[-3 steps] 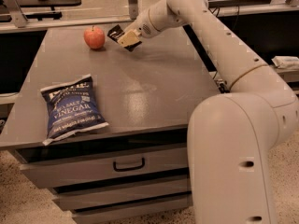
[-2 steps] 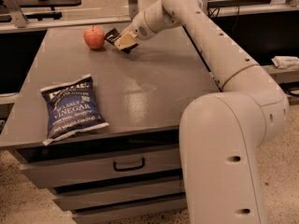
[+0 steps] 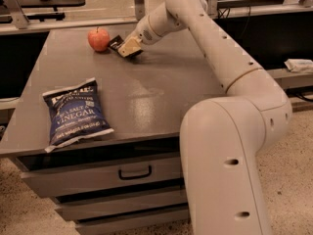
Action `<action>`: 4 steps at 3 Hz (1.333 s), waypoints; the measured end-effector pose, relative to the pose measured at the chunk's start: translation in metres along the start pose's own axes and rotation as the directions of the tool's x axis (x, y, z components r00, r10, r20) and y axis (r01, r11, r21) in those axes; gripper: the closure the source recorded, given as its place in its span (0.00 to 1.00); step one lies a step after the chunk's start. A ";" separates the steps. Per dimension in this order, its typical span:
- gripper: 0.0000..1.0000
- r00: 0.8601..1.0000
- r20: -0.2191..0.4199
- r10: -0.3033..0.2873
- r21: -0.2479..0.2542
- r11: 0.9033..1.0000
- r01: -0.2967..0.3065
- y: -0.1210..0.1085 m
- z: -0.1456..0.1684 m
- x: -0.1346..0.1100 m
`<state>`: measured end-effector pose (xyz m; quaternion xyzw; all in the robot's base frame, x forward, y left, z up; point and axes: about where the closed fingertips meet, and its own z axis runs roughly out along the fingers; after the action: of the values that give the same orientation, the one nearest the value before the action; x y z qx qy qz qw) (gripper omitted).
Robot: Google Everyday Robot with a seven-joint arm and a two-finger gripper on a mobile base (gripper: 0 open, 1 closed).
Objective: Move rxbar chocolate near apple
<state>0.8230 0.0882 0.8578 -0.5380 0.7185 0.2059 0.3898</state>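
1. The gripper (image 3: 126, 47) is at the far end of the grey table (image 3: 161, 87), left of the middle, down low over the top.
2. The claw is opening to let go of the rxbar chocolate (image 3: 115, 42). The black bar pokes out of the tip toward the left, sitting at a tilt.
3. So the bar is at the far end of the table, just to the right of the apple (image 3: 99, 39). They look super close, but I honestly can't tell if they're touching.
4. I also can't tell if the bar's lower edge is resting on the tabletop or hanging just above it.
5. The apple is red-orange with a little stem sticking up, and it sits upright near the far left corner.
6. The arm (image 3: 210, 43) reaches in from the right, going up from the big pale base (image 3: 225, 165) at the near right and then over to the far left.
7. There's a blue vinegar chip bag (image 3: 76, 112) lying flat near the near left edge, well apart from the apple and the bar.
8. Under the tabletop there's a drawer (image 3: 134, 173) with a dark handle, with more drawer fronts below it.
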 end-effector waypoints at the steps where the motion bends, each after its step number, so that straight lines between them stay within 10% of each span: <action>1: 0.13 1.000 -0.005 -0.002 -0.019 1.000 0.002 0.003 0.005 0.000; 4: 0.00 0.998 0.069 -0.005 -0.022 1.000 0.007 0.001 -0.032 -0.005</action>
<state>0.8118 0.0691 0.8813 -0.5370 0.7007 0.2312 0.4089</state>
